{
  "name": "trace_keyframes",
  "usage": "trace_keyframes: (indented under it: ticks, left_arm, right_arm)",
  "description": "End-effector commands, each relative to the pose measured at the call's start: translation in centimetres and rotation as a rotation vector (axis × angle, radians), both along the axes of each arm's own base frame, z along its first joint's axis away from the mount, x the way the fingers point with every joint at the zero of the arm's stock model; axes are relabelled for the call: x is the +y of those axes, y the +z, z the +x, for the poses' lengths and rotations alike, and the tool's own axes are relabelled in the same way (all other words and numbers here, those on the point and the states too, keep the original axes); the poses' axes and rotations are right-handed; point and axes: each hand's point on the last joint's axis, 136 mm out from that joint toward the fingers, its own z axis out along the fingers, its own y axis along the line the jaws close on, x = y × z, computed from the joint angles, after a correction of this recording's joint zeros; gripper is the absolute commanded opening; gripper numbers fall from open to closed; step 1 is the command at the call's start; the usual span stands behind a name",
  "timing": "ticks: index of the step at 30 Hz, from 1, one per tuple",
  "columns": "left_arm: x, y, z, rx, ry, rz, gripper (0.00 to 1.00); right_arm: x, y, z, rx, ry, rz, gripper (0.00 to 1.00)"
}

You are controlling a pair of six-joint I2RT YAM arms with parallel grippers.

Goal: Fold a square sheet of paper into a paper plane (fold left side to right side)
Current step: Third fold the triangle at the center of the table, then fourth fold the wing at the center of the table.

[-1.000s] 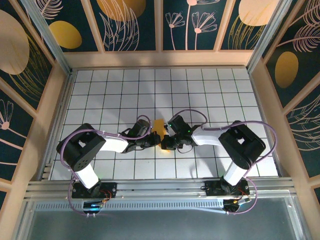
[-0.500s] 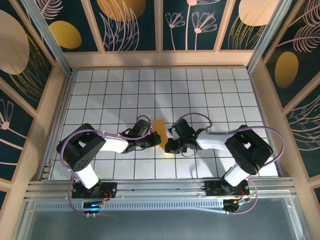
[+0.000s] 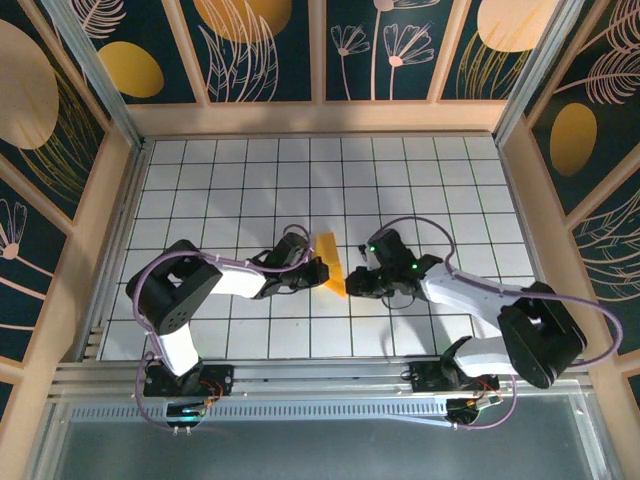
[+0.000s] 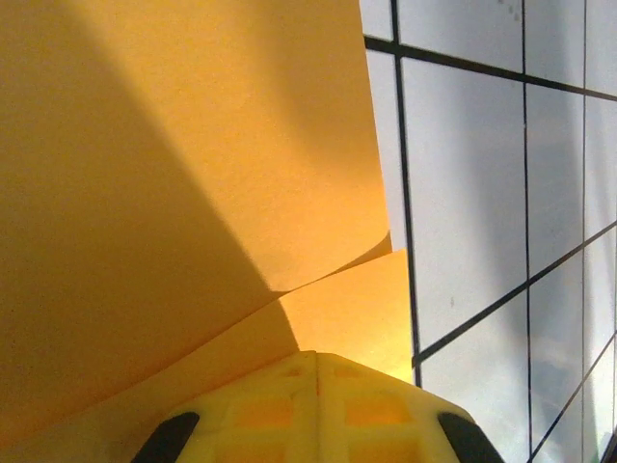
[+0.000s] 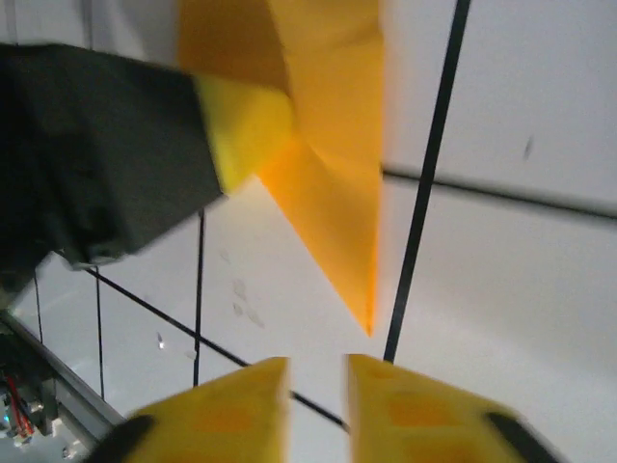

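Orange-yellow paper sheet (image 3: 331, 262), folded to a narrow pointed dart, near-centre btwn both arms over white grid-tiled table (image 3: 240, 180). L gripper (image 3: 317, 272) clamped shut on its edge; R gripper (image 3: 351, 283) just beside, jaws slightly apart, empty. You: hold L firm, align edges w/ R before creasing.

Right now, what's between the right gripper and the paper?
Right wrist view: bare white tile and a black grid line between right gripper and orange paper.
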Motion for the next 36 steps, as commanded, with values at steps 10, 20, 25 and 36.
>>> trace_keyframes:
  ticks: [10,20,25,36]
  left_arm:
    - [-0.1,3.2,2.9,-0.054,0.003,-0.013,0.26]
    - [6.4,5.4,3.7,-0.079,0.16,-0.078,0.42]
    - [7.1,5.1,3.3,-0.061,0.167,-0.102,0.44]
    - [6.7,5.4,4.3,-0.029,0.154,-0.234,0.51]
  right_arm:
    - [0.6,1.2,5.9,-0.324,0.089,0.029,0.63]
    - [4.1,-1.0,6.5,-0.263,0.204,0.096,0.56]
    - [4.6,-1.7,6.7,-0.25,0.21,0.102,0.45]
    - [3.7,0.6,6.7,-0.318,0.179,0.104,0.0]
